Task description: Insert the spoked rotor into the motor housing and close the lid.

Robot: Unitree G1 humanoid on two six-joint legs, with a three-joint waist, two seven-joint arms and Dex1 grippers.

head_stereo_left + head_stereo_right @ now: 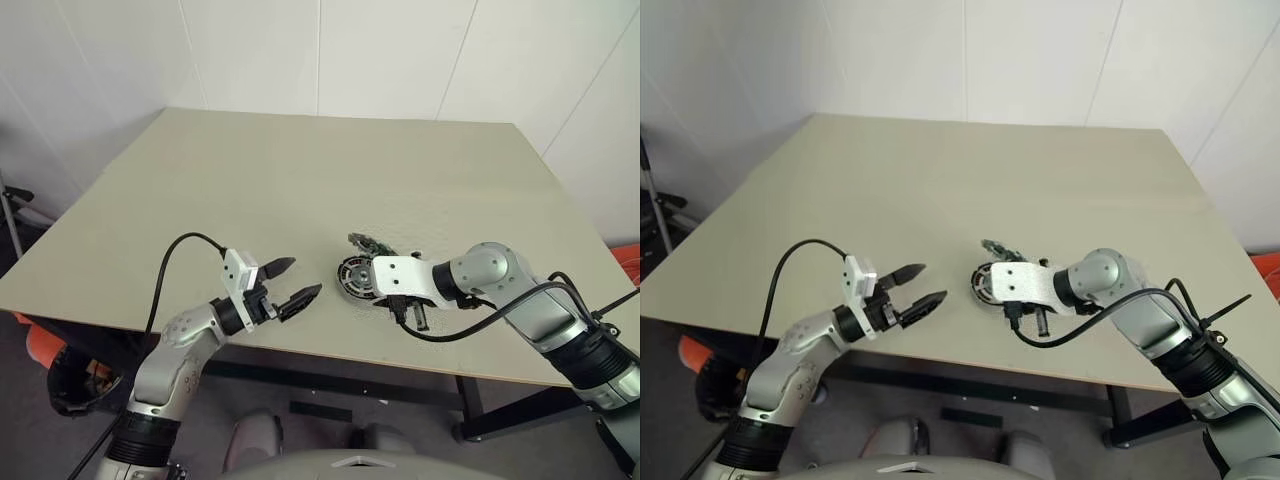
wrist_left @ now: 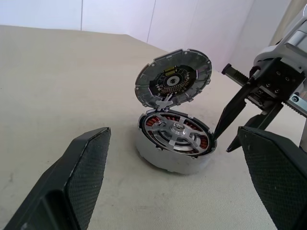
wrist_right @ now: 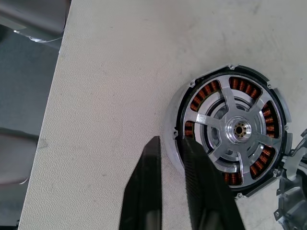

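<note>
The housing (image 2: 173,143) sat on the tabletop (image 1: 300,180) near its front edge, with the rotor (image 3: 235,130) already seated inside, silver spokes over the copper windings. The lid (image 2: 173,79) stood up on edge at the housing's far side, hinged open. The right gripper (image 3: 168,187) pointed down at the housing's rim, jaws narrow and holding nothing. The left gripper (image 1: 287,285) hovered just beside the housing, jaws wide. No writing was legible.

My right gripper (image 3: 168,191) hangs at the rim of the motor housing (image 2: 173,155), one fingertip (image 3: 192,158) over its edge. The spoked rotor (image 3: 235,129) sits inside, silver spokes over copper windings. The lid (image 2: 173,79) stands tilted open on the housing's far side from my left gripper (image 1: 288,283).
</note>
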